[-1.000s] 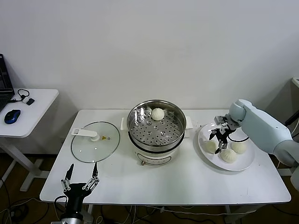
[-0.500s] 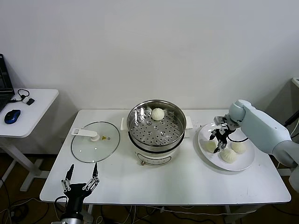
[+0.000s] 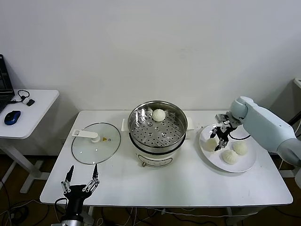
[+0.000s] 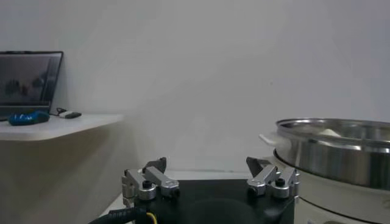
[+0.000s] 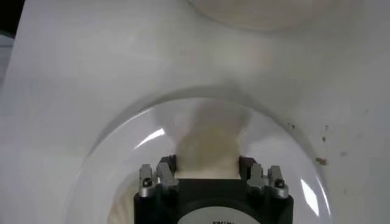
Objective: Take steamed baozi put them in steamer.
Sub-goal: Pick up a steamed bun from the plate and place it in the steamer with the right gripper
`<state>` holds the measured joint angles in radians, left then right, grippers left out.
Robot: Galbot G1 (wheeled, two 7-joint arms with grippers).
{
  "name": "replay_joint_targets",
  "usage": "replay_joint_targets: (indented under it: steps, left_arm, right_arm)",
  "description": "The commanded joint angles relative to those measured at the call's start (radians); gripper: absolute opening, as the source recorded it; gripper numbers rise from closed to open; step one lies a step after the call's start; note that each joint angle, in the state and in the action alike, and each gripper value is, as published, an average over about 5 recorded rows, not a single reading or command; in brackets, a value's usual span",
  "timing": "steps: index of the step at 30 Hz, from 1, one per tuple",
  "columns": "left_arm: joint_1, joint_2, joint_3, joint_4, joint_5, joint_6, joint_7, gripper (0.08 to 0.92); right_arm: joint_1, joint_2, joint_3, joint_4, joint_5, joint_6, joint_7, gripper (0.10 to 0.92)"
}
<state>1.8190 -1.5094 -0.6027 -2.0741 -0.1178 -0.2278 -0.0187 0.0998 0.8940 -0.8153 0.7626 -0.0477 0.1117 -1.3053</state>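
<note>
pinching a steamed baozi (image 3: 211, 144) between its two fingertips (image 3: 217, 138), the right gripper (image 3: 220, 139) hangs over the left part of the white plate (image 3: 205, 151), its jaws closed onto the bun's sides; the right wrist view shows the cream dough (image 5: 206, 155) wedged between the two metal fingers with the plate's rim (image 5: 122, 127) curving around it. whether the bun has cleared the plate or still touches it cannot be told. two more baozi lie on that plate, one (image 3: 240, 148) toward the right and one (image 3: 229, 157) toward the front, just beside each other. the pale right arm (image 3: 263, 126) reaches in from the right edge of the white table (image 3: 178, 183). at mid-table stands the steamer (image 3: 158, 126), a shiny steel basket with a perforated floor on a white pot body, and one baozi (image 3: 159, 114) already sits at its back. the glass lid (image 3: 96, 142) lies flat to the steamer's left. the left gripper (image 3: 81, 180) is parked at the table's near left edge, fingers spread apart and holding nothing. off to the left, a side desk (image 3: 28, 113) carries a blue mouse (image 3: 12, 117).
</note>
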Motion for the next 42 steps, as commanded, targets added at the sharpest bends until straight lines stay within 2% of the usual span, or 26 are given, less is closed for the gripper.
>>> replay_joint_targets:
  steps: [1, 11, 19, 27, 42]
  left_arm:
    - [-0.002, -0.001, 0.001, -0.002, 0.0, 0.0, -0.001, 0.823]
    - [-0.016, -0.003, 0.01, -0.001, 0.009, 0.005, -0.003, 0.823]
    - [-0.025, -0.004, 0.021, 0.001, 0.012, 0.009, -0.005, 0.823]
    - [-0.024, -0.001, 0.025, -0.009, 0.025, 0.008, -0.002, 0.823]
    - [-0.024, -0.003, 0.028, -0.015, 0.04, 0.003, -0.002, 0.823]
  right_arm:
    - [0.193, -0.017, -0.154, 0.066, 0.133, -0.006, -0.02, 0.653]
    - [0.464, -0.018, -0.388, 0.098, 0.407, -0.077, -0.042, 0.653]
    - [0.646, 0.063, -0.56, 0.14, 0.63, -0.173, -0.04, 0.653]
    - [0.659, 0.215, -0.576, 0.105, 0.679, -0.224, -0.035, 0.653]
    - [0.485, 0.514, -0.533, -0.042, 0.664, -0.287, -0.006, 0.653]
